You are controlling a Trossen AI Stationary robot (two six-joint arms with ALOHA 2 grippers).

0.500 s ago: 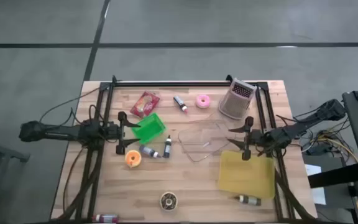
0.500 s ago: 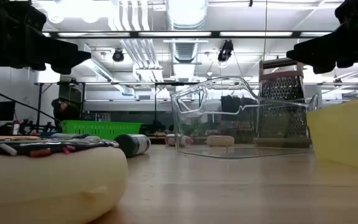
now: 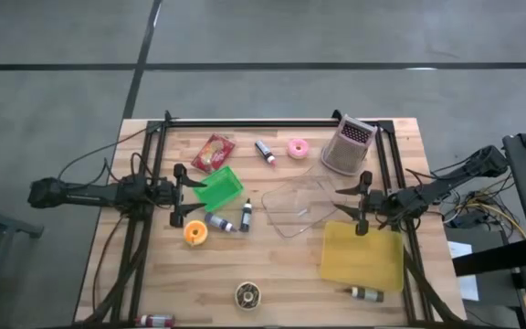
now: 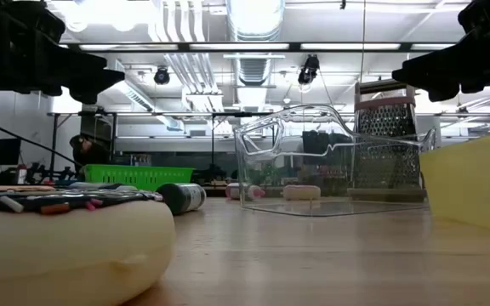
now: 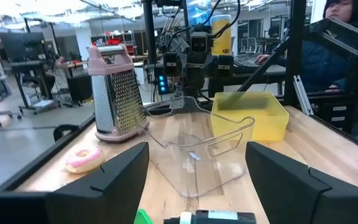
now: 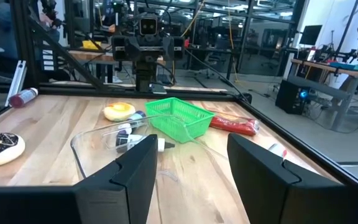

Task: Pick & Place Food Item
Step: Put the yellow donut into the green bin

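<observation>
A: Left gripper (image 3: 180, 196)?
B: Hovers at the table's left side, fingers spread wide, nothing between them. Green basket (image 3: 218, 187) just beside its tips, orange-and-yellow donut (image 3: 196, 233) near, toward the front edge.

A: Right gripper (image 3: 364, 202)?
B: Right side, also spread apart and empty, pointing at the clear plastic container (image 3: 298, 208). Yellow bin (image 3: 363, 257) sits just in front of it.

A: Food items?
B: Pink donut (image 3: 297, 148) at the back, next to the metal grater (image 3: 349, 146). Chocolate sprinkled donut (image 3: 247, 294) near the front edge, well apart from both arms. Red packet (image 3: 214, 152) behind the green basket.

A: Anything in the clear container?
B: Looks bare; small bottles (image 3: 230, 219) lie between it and the orange-and-yellow donut.

A: People?
B: A person in a dark jacket (image 5: 344, 37) beyond the table in the left wrist view.
</observation>
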